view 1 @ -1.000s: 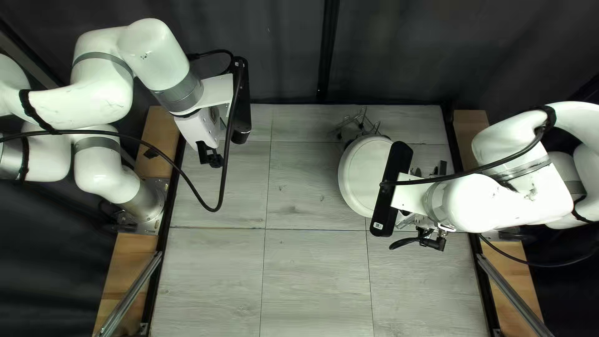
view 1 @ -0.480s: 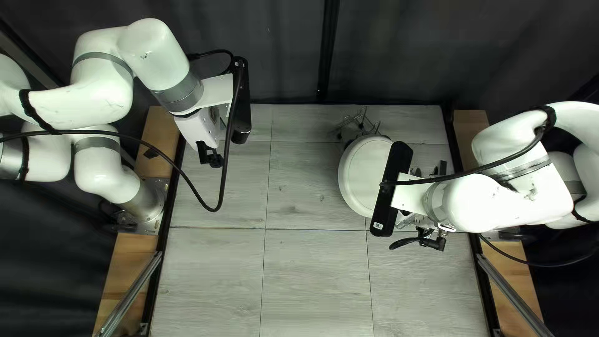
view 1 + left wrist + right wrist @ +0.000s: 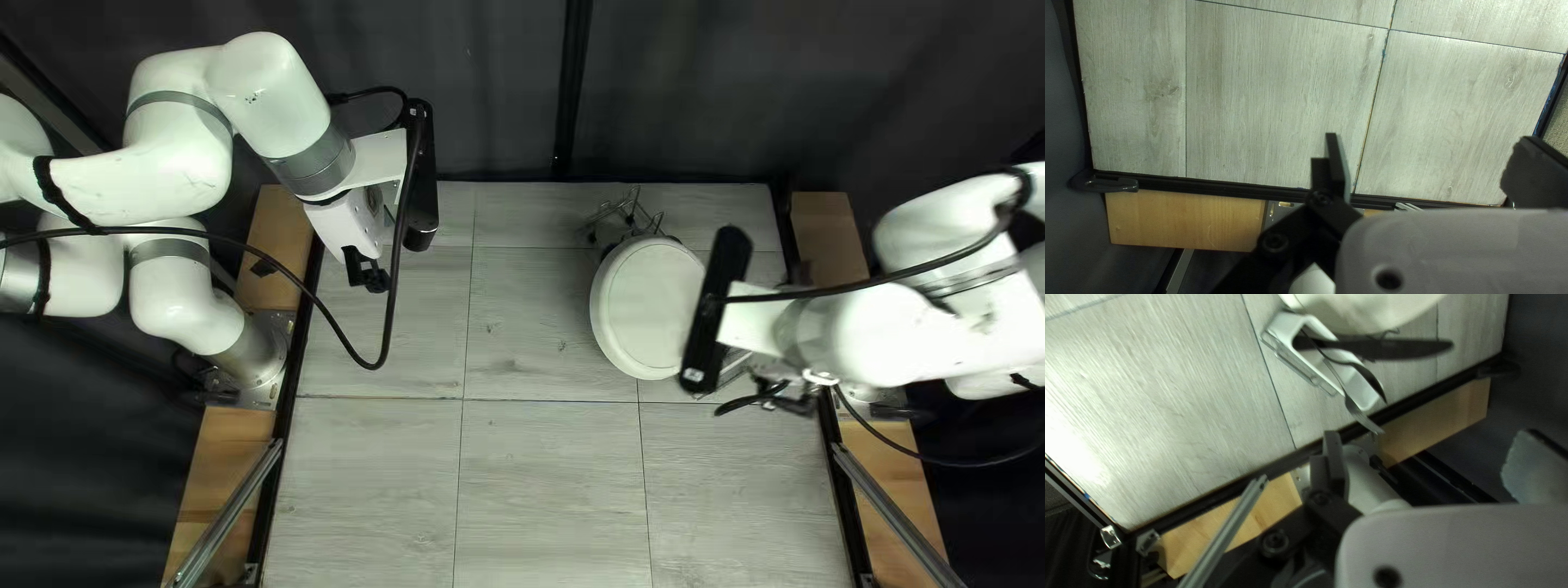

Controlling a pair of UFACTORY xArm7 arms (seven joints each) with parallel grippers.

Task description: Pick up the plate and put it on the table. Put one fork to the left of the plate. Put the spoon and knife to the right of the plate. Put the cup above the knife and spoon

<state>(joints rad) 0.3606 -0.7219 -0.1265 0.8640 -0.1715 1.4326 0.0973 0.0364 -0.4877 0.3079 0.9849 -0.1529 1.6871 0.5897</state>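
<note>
right wrist view | see right gripper [image 3: 775, 403] spread open, holding nothing; likewise left gripper [image 3: 368, 274] | find plate [image 3: 1372, 310] ahead of right gripper, past white cutlery holder [image 3: 1290, 325] | risk snagging jutting knife [image 3: 1402, 349] or fork [image 3: 1361, 412], tipping holder, if swinging in too low

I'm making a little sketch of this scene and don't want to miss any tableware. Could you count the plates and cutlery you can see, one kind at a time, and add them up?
Plate: 1
Knife: 1
Spoon: 1
Fork: 1
Total: 4
</note>
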